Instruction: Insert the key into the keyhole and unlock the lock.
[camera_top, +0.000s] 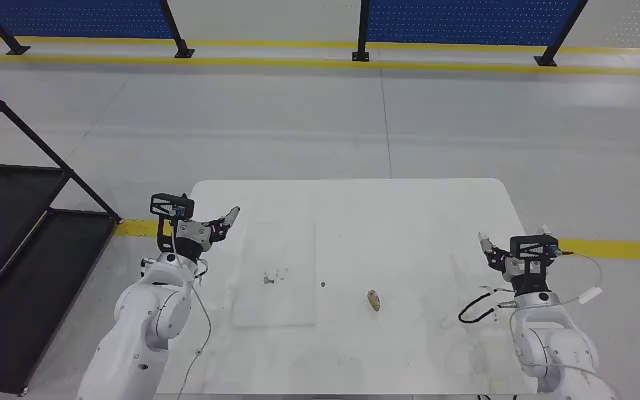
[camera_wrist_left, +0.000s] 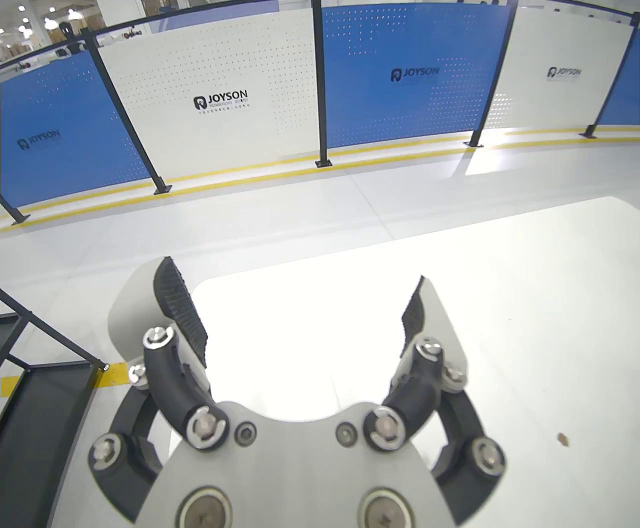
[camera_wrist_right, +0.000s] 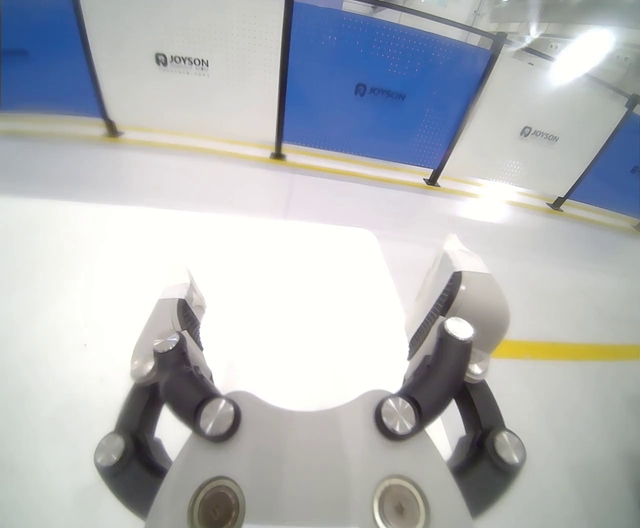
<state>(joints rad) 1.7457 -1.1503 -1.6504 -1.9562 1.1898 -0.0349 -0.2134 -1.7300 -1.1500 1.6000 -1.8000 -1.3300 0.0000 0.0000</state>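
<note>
The lock (camera_top: 373, 299), one small brass-coloured piece, lies flat on the white table (camera_top: 430, 215), a little toward the robot's side of the middle. It is too small for its keyhole to be made out. Nothing touches it.

To its left a pale rectangular sheet (camera_top: 290, 245) lies flat on the table. On this sheet sit two small dark pieces (camera_top: 268, 279), just beside each other but apart. Either may be the key, but they are too small to tell. One tiny dark speck (camera_top: 322, 285) lies on the bare table just off the sheet's right edge, between the sheet and the lock.

The left gripper (camera_wrist_left: 295, 300) hangs over the table's left edge, well apart from the sheet and the lock. Its fingers (camera_wrist_left: 177, 305) are spread wide with nothing between them. In the left wrist view one small brown thing (camera_wrist_left: 563, 439) lies on the table off to one side; what it is I cannot tell.

The right gripper (camera_wrist_right: 320, 300) is at the table's right edge, well apart from the lock. Its fingers (camera_wrist_right: 440, 305) are also spread wide and hold nothing. One finger is over the table and the other over the floor beyond it.

A black frame rack (camera_top: 40, 230) stands on the floor left of the table.
</note>
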